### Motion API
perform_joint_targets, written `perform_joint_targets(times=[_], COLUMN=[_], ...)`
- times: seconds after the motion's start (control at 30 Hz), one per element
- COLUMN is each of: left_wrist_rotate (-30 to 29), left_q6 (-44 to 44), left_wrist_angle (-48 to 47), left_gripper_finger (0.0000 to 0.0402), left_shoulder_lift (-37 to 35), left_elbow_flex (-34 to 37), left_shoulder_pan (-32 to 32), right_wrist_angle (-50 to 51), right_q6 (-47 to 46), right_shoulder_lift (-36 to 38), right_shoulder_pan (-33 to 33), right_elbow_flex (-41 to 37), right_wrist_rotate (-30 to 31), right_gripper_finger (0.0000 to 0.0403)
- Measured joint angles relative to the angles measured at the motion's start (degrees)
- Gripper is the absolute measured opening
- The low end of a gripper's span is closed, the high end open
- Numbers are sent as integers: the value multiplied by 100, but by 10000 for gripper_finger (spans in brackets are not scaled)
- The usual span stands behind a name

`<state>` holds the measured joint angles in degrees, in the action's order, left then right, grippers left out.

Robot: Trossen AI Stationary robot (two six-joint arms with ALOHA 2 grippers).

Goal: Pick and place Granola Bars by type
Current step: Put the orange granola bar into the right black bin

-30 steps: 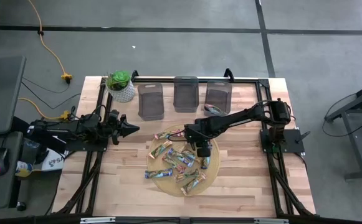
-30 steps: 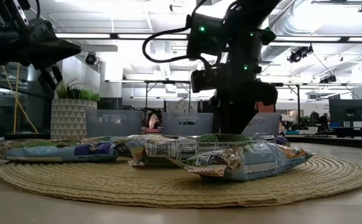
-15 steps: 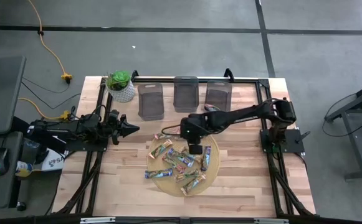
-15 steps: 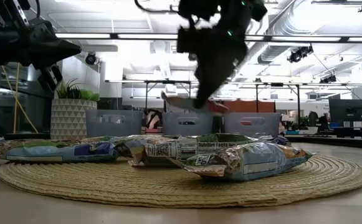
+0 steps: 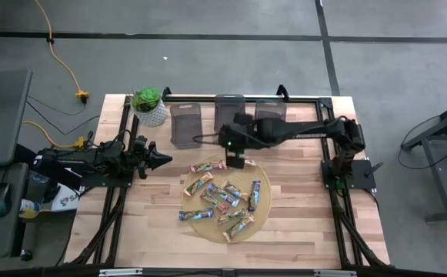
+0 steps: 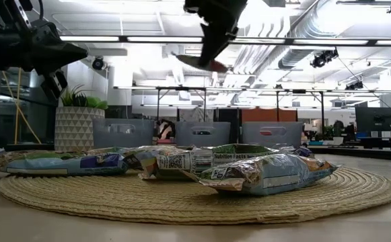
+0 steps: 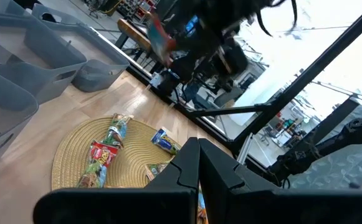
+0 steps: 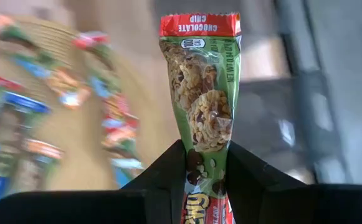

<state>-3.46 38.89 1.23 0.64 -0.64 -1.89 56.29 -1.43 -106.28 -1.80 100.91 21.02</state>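
Several granola bars [image 5: 221,198] lie flat on the round straw mat [image 5: 248,221], which shows close up in the low view [image 6: 182,198]. My right gripper [image 5: 237,159] hangs over the mat's far edge, near the middle grey bin [image 5: 229,114], and is shut on one green bar with red ends [image 8: 200,93]. That bar also shows high up in the low view [image 6: 196,62] and in the left wrist view [image 7: 159,34]. My left gripper [image 5: 161,158], shut [image 7: 197,163], waits at the table's left side. My right gripper pinches the green bar between its two fingers [image 8: 168,171], across the bar's width, on the half [image 8: 205,163] away from the "chocolate chip" end. That red free end [image 8: 199,25] sticks out past the fingertips. The bar is lifted clear, high above the mat.
Three grey bins stand in a row at the far edge: left [image 5: 185,125], middle and right [image 5: 270,115]. A potted plant [image 5: 149,106] stands at the far left corner. Bare wood lies near the mat's right [image 5: 300,192] and left [image 5: 150,208].
My right gripper, down among the bars on the mat a second ago, has risen with the green bar and swung toward the table's far edge and left, toward the bins. The bar has gone from the mat to high in the air. The other bars have stayed put.
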Motion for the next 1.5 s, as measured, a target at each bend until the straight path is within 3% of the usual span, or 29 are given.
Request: perform_joint_targets(times=[0.23, 0.47, 0.73, 0.97, 1.17, 1.5], left_wrist_rotate=[-2, 0, -2, -2, 0, -2], left_q6=[-2, -2, -2, -2, -2, -2], left_wrist_angle=[0, -2, 0, 0, 0, 0], left_gripper_finger=[1, 1, 1, 1, 1, 1], left_shoulder_lift=[0, 2, 0, 1, 2, 0], left_elbow_flex=[0, 0, 0, 0, 0, 0], left_shoulder_pan=[0, 0, 0, 0, 0, 0], right_wrist_angle=[1498, 1990, 1343, 443, -494, -1210], right_q6=[-4, 297, 583, 792, 936, 1490], right_shoulder_lift=[2, 59, 657, 754, 754, 750], right_shoulder_pan=[-657, -1591, -2711, -3012, -3006, -3049], right_elbow_flex=[272, -203, -1663, -2436, -2909, -3502], right_wrist_rotate=[284, 7, -813, -1448, -1548, -1390], right_gripper_finger=[87, 87, 87, 87, 87, 87])
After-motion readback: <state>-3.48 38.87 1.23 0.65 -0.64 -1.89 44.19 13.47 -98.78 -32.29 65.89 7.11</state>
